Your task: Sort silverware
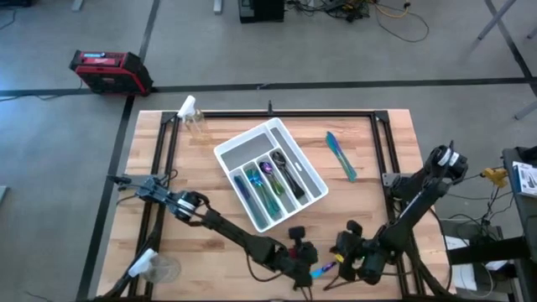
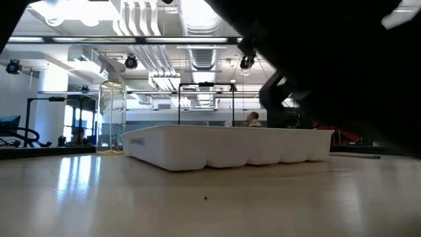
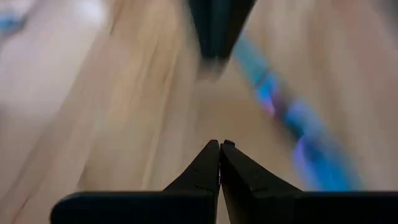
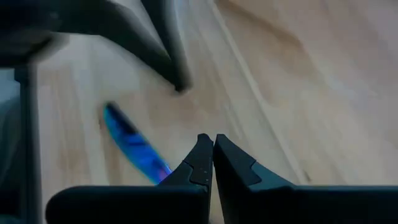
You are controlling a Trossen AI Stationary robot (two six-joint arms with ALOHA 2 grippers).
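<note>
1. Hovering low over the near edge of the table [image 1: 210, 180], the left claw [image 1: 304, 256] and the right claw [image 1: 346, 262] face each other, close together, with a small blue utensil [image 1: 321, 270] lying between them.
2. The left claw's fingers [image 3: 208, 165] are pressed shut tip to tip with nothing between them, seen clearly in the left wrist view.
3. In that view a blurred blue utensil [image 3: 292, 118] lies on the wood just beside the fingertips, apart from them, and a dark finger of the other arm comes in ahead.
4. The right claw's fingers [image 4: 202, 155] are also closed together and empty; the blue utensil [image 4: 134, 143] lies flat on the table just beside the tips, not gripped.
5. The white tray [image 1: 237, 144] sits slanted in the middle of the table, well apart from both claws.
6. Several pieces of silverware [image 1: 273, 180] lie lengthwise in the tray's long slots: teal-blue ones in the slots nearer the left arm, a purple-tinted and a dark one in the slots beside them.
7. One more teal piece [image 1: 341, 156] lies alone on the wood beside the tray, on the right arm's side.
8. A clear bottle [image 1: 194, 120] stands by the far left corner of the tray, apart from it.
9. In the low view the tray [image 2: 223, 148] stands level on the table, with dark arm parts filling the upper right.
</note>
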